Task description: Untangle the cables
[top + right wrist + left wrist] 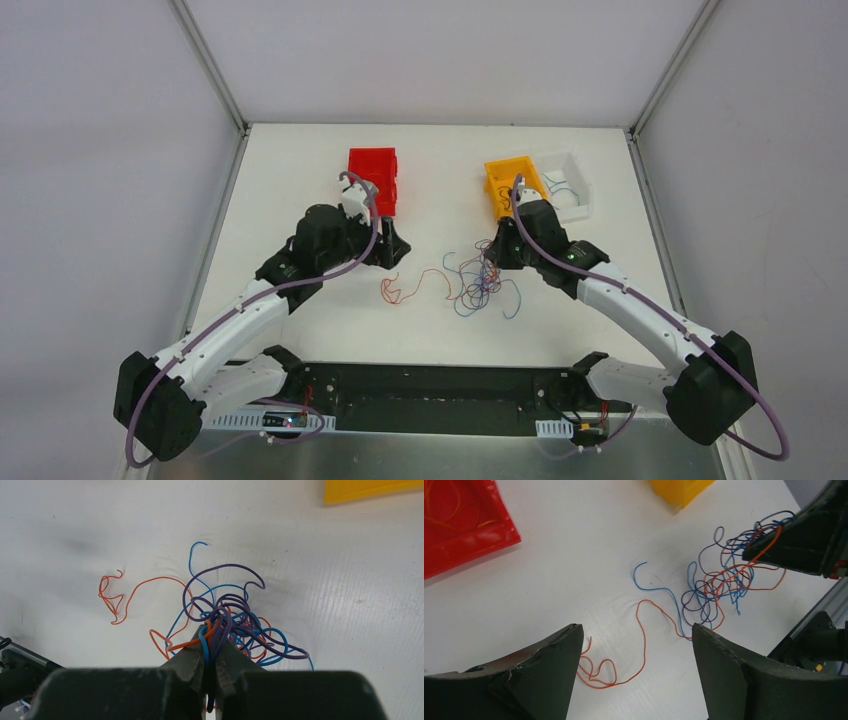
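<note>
Right end effector [211, 647], closest to my lens, is clenched on the knot of cables [235, 620], anchoring it, I judge, while my left end effector [636, 630] hangs released at its 9 o'clock over the loose orange strand [644, 647] on the worktop [574, 570].

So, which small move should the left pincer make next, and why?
Probably move the open left pincer right, to the knot beside the right pincer, and close it on the cables there. The right pincer is shut on the knot, so a sideways pull could then draw the cables apart.
</note>
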{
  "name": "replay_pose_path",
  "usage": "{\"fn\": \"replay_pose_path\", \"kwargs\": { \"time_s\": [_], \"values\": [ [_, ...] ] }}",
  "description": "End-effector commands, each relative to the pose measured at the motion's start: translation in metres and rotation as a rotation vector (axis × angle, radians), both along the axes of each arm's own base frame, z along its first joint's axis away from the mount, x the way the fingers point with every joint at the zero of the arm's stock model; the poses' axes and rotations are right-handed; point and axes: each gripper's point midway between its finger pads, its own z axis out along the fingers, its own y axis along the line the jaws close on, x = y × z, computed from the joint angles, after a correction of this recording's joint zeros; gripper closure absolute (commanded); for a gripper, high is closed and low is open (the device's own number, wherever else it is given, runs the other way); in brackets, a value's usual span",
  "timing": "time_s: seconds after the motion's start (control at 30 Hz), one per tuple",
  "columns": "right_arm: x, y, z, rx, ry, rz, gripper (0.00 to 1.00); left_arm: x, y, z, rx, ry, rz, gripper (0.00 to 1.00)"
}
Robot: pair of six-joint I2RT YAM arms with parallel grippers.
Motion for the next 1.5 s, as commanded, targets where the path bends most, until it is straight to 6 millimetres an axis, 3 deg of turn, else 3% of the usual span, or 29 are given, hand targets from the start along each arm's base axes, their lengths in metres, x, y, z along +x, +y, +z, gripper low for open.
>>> {"fn": "replay_pose_path", "kwargs": {
  "time_s": [0.0,0.2,0.47,0.77,0.93,1.1,1.27,1.37,1.43,1.47],
  "values": [
    [0.002,0.008,0.024,0.028,-0.039,0.038,0.95,-0.004,-0.04,0.033,-0.016,-0.205,-0.17,0.19],
    [0.001,0.007,0.028,0.013,-0.041,0.049,0.95,-0.014,-0.069,0.037,-0.016,-0.293,-0.312,0.21],
    [-0.005,0.015,0.034,0.053,-0.03,0.088,0.94,-0.024,-0.114,0.026,0.028,-0.332,-0.532,0.29],
    [-0.008,0.015,0.037,0.064,-0.03,0.096,0.94,-0.013,-0.148,0.023,0.008,-0.307,-0.587,0.35],
    [-0.008,0.016,0.036,0.064,-0.025,0.098,0.94,-0.012,-0.171,0.01,0.02,-0.278,-0.637,0.4],
    [-0.008,0.017,0.037,0.068,-0.025,0.101,0.94,-0.012,-0.178,-0.005,0.039,-0.246,-0.648,0.42],
    [-0.009,0.016,0.036,0.07,-0.025,0.099,0.94,-0.013,-0.183,-0.011,0.034,-0.225,-0.66,0.56],
    [-0.008,0.016,0.035,0.07,-0.026,0.096,0.94,-0.016,-0.186,-0.015,0.024,-0.198,-0.671,0.76],
    [-0.008,0.015,0.034,0.067,-0.026,0.091,0.94,-0.016,-0.184,-0.02,0.026,-0.176,-0.66,0.95],
    [-0.008,0.014,0.033,0.065,-0.025,0.09,0.94,-0.015,-0.181,-0.021,0.033,-0.171,-0.645,0.99]
  ]
}}
